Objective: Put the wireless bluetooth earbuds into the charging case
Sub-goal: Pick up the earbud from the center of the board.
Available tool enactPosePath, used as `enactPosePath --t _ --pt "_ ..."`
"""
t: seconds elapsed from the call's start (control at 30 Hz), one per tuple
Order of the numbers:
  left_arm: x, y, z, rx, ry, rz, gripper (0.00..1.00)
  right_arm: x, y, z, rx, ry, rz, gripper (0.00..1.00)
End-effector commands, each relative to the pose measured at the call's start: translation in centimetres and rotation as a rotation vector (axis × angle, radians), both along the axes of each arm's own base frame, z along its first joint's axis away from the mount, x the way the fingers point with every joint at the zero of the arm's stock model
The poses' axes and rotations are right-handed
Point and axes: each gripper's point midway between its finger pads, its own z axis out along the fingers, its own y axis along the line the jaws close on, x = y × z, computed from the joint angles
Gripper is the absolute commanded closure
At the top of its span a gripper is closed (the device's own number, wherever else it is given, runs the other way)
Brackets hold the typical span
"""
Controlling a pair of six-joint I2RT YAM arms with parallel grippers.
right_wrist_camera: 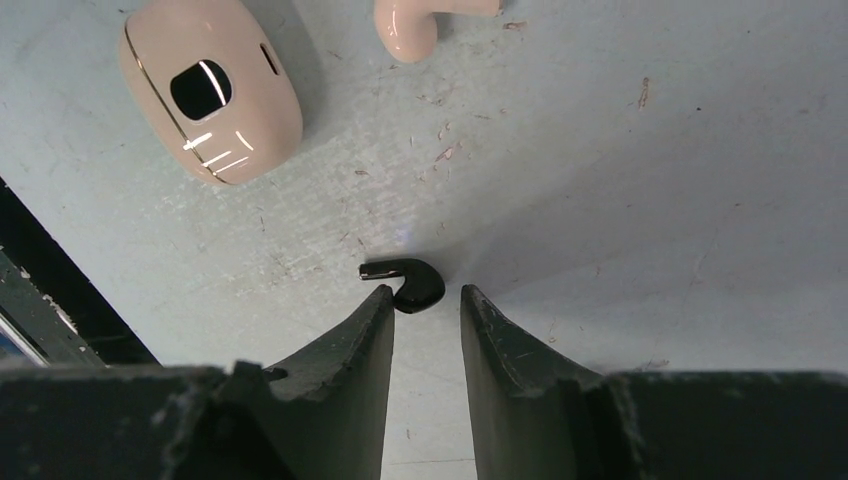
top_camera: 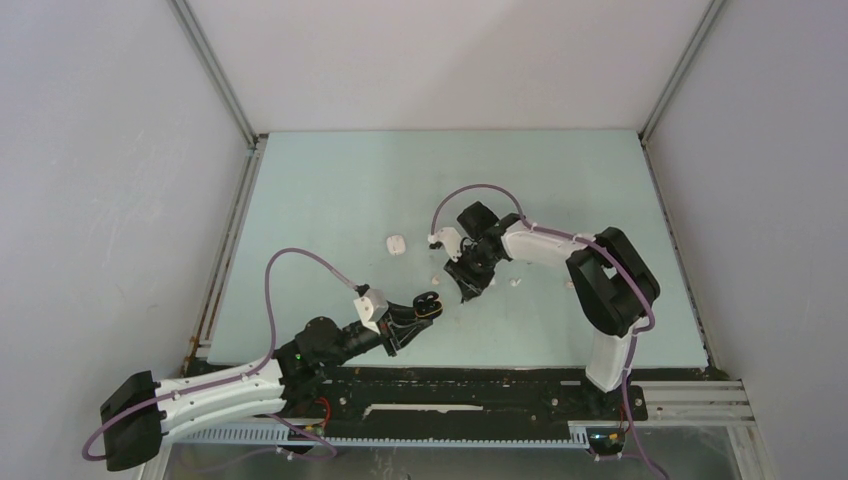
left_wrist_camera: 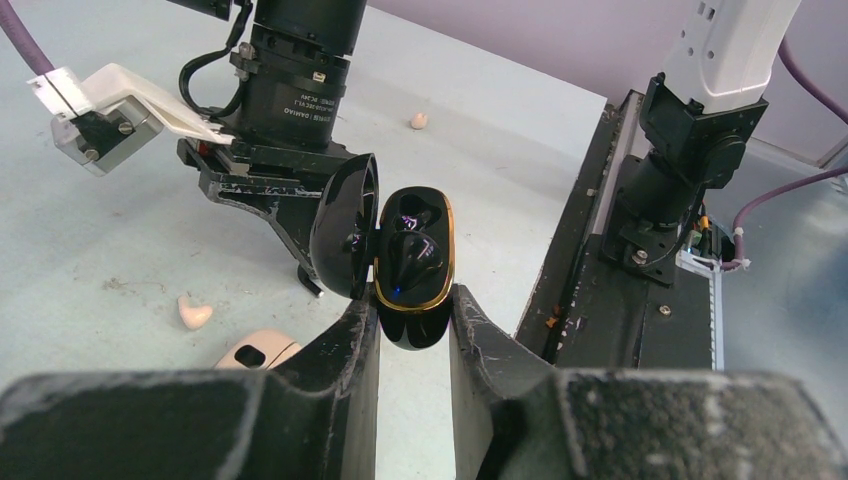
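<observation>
**Item 1: left gripper (left_wrist_camera: 412, 308).** Closed on the black charging case (left_wrist_camera: 413, 268), pinching its lower body. The lid (left_wrist_camera: 345, 230) swings open toward 9 o'clock in the left wrist view, and the gold-rimmed cavity faces the camera. One dark bud seems to be seated inside. I cannot tell whether the other socket is free.

**Item 2: right gripper (right_wrist_camera: 427, 300).** Fingers parted, nothing held, lowered close to the table (right_wrist_camera: 650, 200).

**Item 3: black earbud (right_wrist_camera: 405, 283).** Lies on the table at 12 o'clock from my right fingertips, at the mouth of the gap and not clamped. It sits closer to the finger on the 9 o'clock side. Its long axis runs 9 to 3, with the stem toward 9 and the bulb toward 3. That is the same line along which my fingers close.

**Item 4: pink case (right_wrist_camera: 210, 90), pink earbud (right_wrist_camera: 410, 25).** Both are farther out on the table, the case at 10 o'clock and the bud at 12. Both are apart from the black bud.

**Item 5: governing relation.** My right arm is nearer the black bud, and my left is occupied with the case. In the overhead view the right gripper lies at about 2 o'clock from the held case, near it.

**Judgement:** a short advance toward 12, then closing. Squeezed end to end, the bud may pivot or skid out.
</observation>
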Motion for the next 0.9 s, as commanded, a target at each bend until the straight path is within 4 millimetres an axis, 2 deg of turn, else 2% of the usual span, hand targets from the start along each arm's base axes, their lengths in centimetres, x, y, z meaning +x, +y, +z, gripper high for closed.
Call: enactPosePath --t 0.0,0.4,0.7,0.87 --pt "0.0 -0.1 1.4 -0.042 -0.016 -0.004 1.00 -0.1 -0.2 -1.2 -0.055 0.010 0.017 0.67" --pt "-0.1 -0.2 1.5 -0.044 -0.017 -0.010 1.00 -0.6 -0.1 -1.8 -0.090 0.004 0.041 0.68" --pt "-0.2 -0.2 1.4 -0.044 -0.014 -0.013 1.00 -0.9 -0.3 -1.8 -0.094 0.030 0.024 0.81" --pt "-0.2 0.0 1.5 -0.052 -0.016 -0.012 1.00 -0.7 -0.4 -0.3 -0.076 0.012 0.001 0.91"
